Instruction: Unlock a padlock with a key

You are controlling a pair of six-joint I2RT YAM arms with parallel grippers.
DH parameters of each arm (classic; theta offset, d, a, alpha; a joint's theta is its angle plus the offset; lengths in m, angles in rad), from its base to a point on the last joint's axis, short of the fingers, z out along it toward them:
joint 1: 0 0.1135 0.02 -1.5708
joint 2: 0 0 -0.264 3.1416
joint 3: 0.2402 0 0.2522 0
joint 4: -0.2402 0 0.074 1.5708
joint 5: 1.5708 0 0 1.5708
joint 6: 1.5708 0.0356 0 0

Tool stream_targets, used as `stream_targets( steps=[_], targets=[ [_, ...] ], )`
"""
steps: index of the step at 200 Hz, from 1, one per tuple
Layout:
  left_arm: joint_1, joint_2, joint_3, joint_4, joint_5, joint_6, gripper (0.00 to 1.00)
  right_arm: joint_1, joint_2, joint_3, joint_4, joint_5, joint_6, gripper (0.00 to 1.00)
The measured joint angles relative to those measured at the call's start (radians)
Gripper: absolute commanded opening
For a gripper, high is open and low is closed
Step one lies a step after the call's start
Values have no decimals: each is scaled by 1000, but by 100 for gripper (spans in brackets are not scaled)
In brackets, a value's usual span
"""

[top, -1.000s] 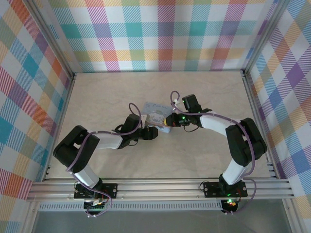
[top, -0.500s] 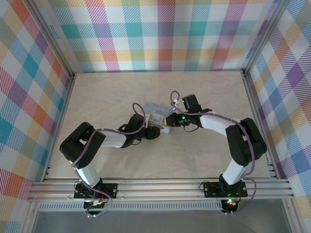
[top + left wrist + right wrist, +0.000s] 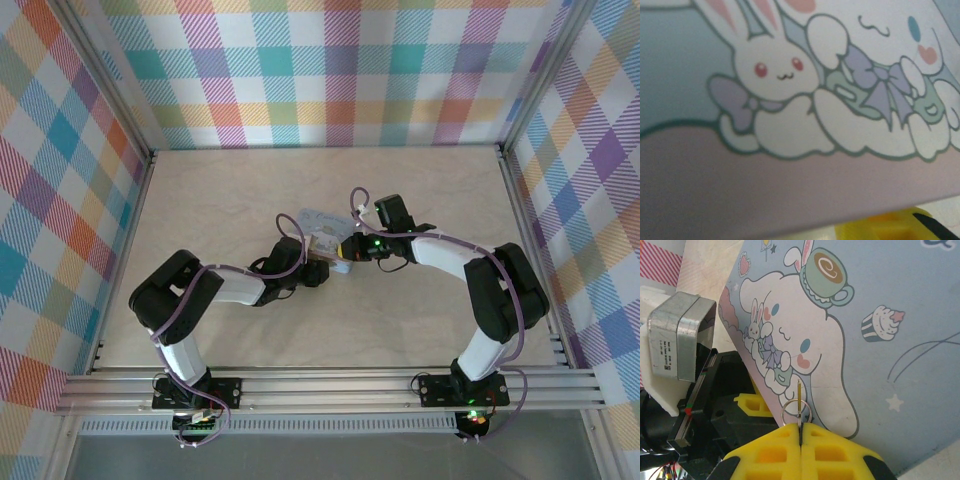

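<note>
Right gripper [image 3: 801,429], clamped on a thin ringed metal key [image 3: 798,390], holds it over a pale blue cartoon-printed tin box [image 3: 880,300]; left gripper's [image 3: 316,272] opening unclear. Next, probably: aligning key with padlock.

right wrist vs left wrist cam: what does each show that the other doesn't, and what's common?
Right wrist: the right end effector shut on the key, ring at the fingertips, blade lying over the tin box lid; a grey metal block on the other arm at left.
Left wrist: a blurred close-up of the bunny print, with a yellow fingertip at the bottom edge.
Both: the cartoon-printed lid with that bunny.
</note>
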Motion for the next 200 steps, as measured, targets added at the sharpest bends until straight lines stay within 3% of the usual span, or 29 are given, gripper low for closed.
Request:
stream_targets(
  steps=[200],
  targets=[
    [-17, 14, 29, -4, -35, -109, 22, 17, -45, 0, -27, 51, -13, 0]
  ],
)
